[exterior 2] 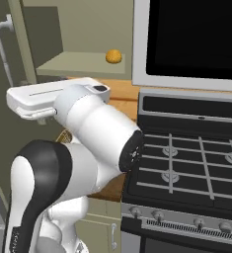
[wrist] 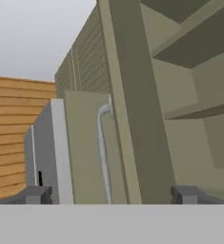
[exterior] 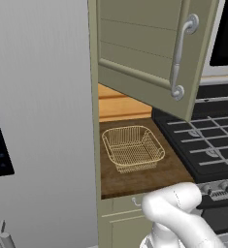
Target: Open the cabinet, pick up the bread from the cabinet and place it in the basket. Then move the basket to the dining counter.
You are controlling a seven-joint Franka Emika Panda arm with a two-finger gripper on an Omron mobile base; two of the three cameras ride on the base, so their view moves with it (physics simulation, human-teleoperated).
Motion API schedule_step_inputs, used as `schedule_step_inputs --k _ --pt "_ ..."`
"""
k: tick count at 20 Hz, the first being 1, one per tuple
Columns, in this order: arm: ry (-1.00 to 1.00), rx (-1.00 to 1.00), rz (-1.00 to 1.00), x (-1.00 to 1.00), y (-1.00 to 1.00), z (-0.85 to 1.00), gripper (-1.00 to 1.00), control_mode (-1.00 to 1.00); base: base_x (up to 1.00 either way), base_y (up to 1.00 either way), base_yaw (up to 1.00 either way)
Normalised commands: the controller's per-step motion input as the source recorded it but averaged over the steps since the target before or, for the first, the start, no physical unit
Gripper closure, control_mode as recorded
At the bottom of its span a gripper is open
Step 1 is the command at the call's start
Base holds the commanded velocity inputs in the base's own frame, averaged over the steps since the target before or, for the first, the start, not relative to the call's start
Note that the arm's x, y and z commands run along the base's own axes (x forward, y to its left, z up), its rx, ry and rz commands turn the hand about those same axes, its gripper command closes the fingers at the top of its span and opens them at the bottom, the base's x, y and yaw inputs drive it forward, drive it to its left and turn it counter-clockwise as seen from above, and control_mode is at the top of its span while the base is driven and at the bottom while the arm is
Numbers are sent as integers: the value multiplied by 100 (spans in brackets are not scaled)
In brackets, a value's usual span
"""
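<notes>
A: Start with the containers. What is in the square tan-gold wire-mesh basket [exterior: 133,147]?

B: Nothing that I can see. In the left base view it sits upright on the short brown wooden worktop [exterior: 149,177], between the large flat grey fridge [exterior: 38,121] and the black gas stove [exterior: 207,140], and the mesh shows only the wood beneath.

A: And the tall sage-green wall cabinet [exterior: 144,46]?

B: Its panelled door, with horizontal grooves and a long curved silver handle [exterior: 181,55], stands swung out over the worktop. In the right base view the inside is exposed: a pale green shelf [exterior 2: 83,64] with the small round golden-orange bun [exterior 2: 113,56] lying on it, toward the back and right, just beside the frame of the black microwave [exterior 2: 191,37]. Nothing else is on that shelf.

A: So the bun is apart from the basket?

B: Yes, up on the cabinet shelf, with the basket down on the worktop below.

A: Now the two-finger gripper [wrist: 113,194]. How do the jaws stand?

B: Wide apart. In the hand view the two dark tips [wrist: 35,194] sit near opposite sides at the bottom, with a broad gap between them, and nothing is in that gap. They grip nothing and touch nothing.

A: What lies ahead of them?

B: The edge of the green door with its silver handle, a grey panel to the left of it, and bare cabinet shelves to the right. The bun cannot be made out there.

A: Where is the white hand [exterior 2: 58,99]?

B: In the right base view it is held level in front of the open cabinet, below the shelf with the bun.
</notes>
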Motion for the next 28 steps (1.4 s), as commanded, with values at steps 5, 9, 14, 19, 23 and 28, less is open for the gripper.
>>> schedule_step_inputs --k 5,9,14,19,23,28 --pt "0 0 12 49 2 -11 -100 -100 0 0 0" --pt "0 -1 7 56 20 -15 -100 -100 0 0 0" --pt "0 0 5 70 0 -16 -100 -100 0 0 0" --pt "1 0 4 57 24 -23 -100 -100 0 0 0" --pt "2 -3 6 17 56 -16 -100 -100 0 0 0" --pt "0 -2 11 -8 61 -6 -100 -100 0 0 0"
